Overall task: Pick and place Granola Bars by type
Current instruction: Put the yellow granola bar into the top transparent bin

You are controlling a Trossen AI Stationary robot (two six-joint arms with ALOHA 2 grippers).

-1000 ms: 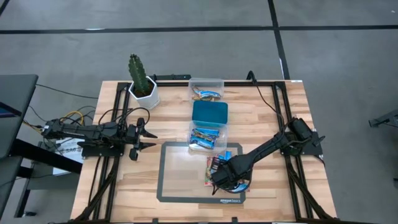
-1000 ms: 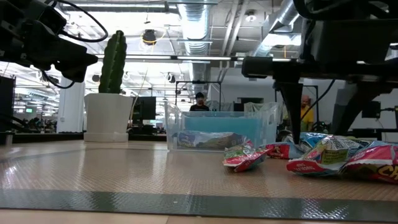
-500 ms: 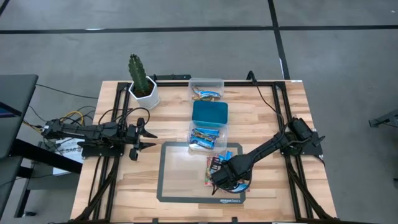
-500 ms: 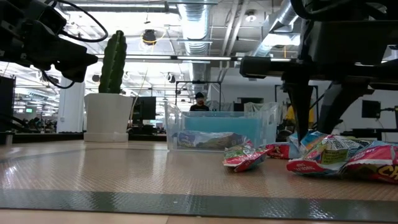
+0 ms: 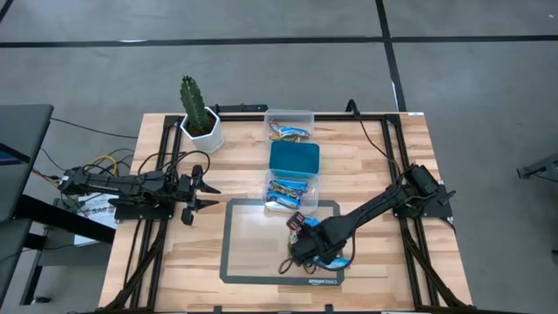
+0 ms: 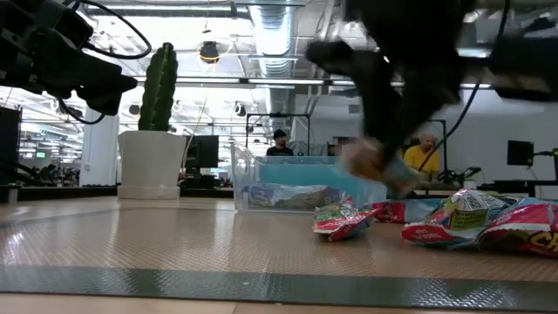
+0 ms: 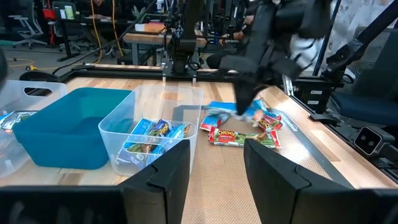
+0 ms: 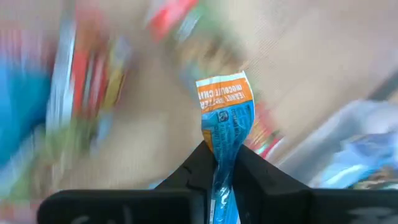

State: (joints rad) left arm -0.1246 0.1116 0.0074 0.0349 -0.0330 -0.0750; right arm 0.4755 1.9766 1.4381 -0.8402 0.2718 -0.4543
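Wooden table (image 5: pixel 384 166): grey mat (image 5: pixel 253 253) at front; tubs (image 5: pixel 292 161) behind mat; potted cactus (image 5: pixel 199 113) left of tubs.

The place was a robotics lab: exposed ceiling ducts (image 6: pixel 279 35), workbenches (image 7: pixel 149 40), monitors (image 6: pixel 205 150) and seated people (image 6: pixel 425 157) filled the room.

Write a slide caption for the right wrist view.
Right tool pinches a blue granola bar with an orange end, lifted above the blurred pile of wrappers.
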